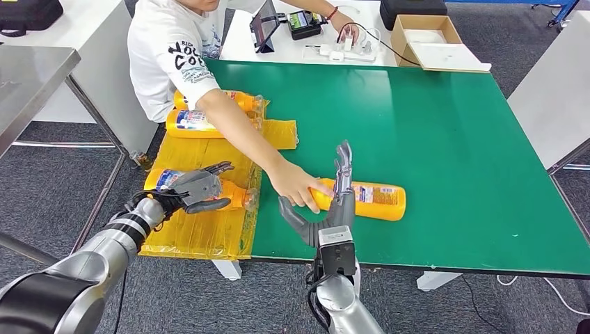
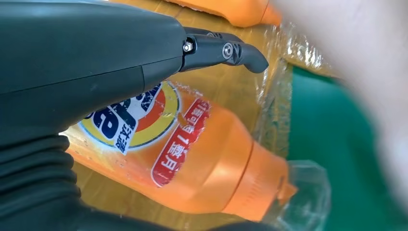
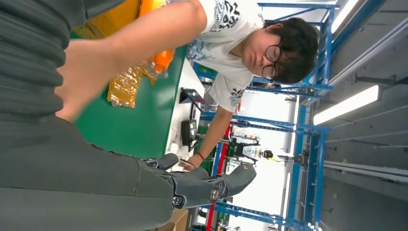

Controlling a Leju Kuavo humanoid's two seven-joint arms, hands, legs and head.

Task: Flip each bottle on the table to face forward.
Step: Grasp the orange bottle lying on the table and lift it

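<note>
Resting on the tabletop [image 1: 445, 139], one bottle [image 1: 369, 200] lies under a person's hand [image 1: 296, 186]; right hand [image 1: 332, 209] fingers spread, empty. Left hand [image 1: 198, 189] grasps a second bottle [image 1: 233, 197] on yellow plastic [image 1: 202, 233]: roll it label-forward only after the person's arm clears.

Illumination is bright, even and overhead. The green table [image 1: 452, 139] carries soft pale glare patches and weak shadows. In the left wrist view, the person's arm [image 2: 356, 72] is blurred. A ceiling light strip [image 3: 349, 103] appears overexposed.
</note>
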